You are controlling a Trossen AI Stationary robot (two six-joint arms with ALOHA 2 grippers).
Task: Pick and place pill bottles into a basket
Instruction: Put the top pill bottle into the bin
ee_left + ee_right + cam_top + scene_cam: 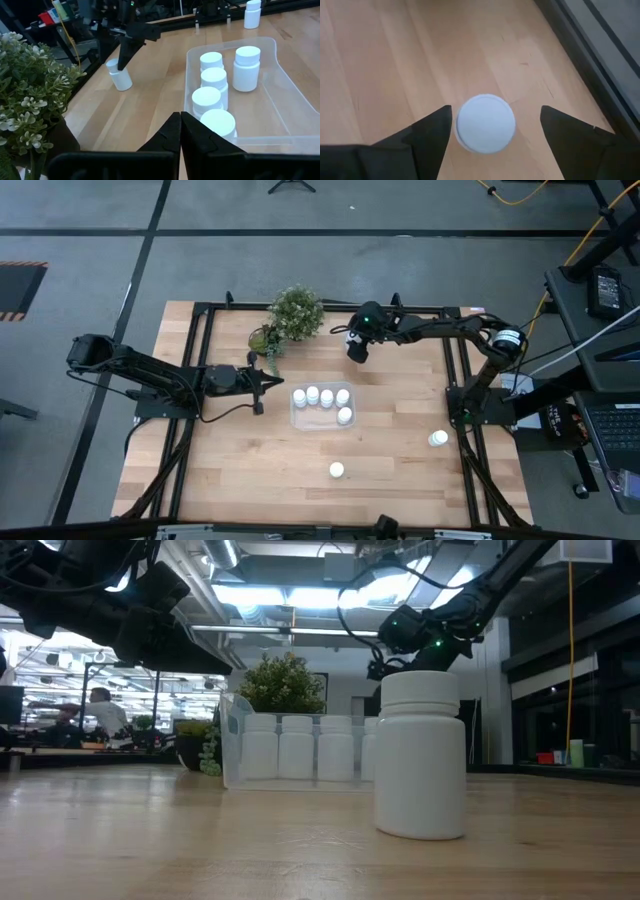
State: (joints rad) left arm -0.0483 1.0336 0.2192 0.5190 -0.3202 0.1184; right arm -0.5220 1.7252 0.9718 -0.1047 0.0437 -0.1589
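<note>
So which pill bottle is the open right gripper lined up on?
The bottle standing alone by the table's far edge, directly below the right gripper; the other loose bottles stand near the front and right edges.

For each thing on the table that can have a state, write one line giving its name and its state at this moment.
Basket: holds five upright, capped bottles.
Bottle under right gripper: upright on table, not gripped.
Bottle at near edge: upright, loose on table.
Bottle at right rail: upright, loose on table.
Right gripper: open, fingers either side of the bottle.
Left gripper: shut, empty, beside the basket.
</note>
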